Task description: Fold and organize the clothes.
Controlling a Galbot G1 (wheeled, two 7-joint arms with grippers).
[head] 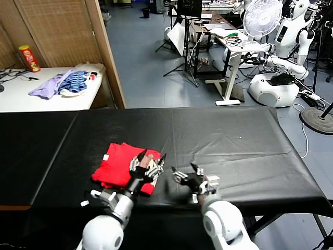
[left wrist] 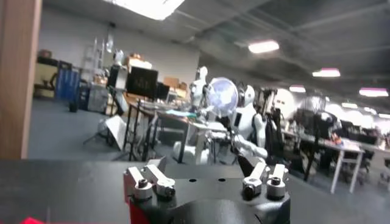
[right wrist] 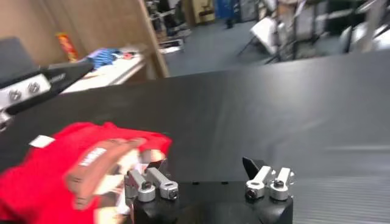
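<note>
Red T-shirt (head: 120,166) sits folded into a chunky bundle on the black table (head: 234,140), lower left of centre in the head view, with its small white label (head: 106,157) showing at the left edge. Left gripper (head: 151,165) is right over the shirt's right side, fingers spread and not pinching any fabric as far as I can see. Right gripper (head: 186,176) hangs just beside it, lower middle of the frame, over bare tabletop, jaws also wide apart with nothing in them. In the right wrist view the shirt (right wrist: 73,167) shows its brown-and-white print. Upper left there's a white side table (head: 31,96) with a lilac and blue-striped heap (head: 62,83).
</note>
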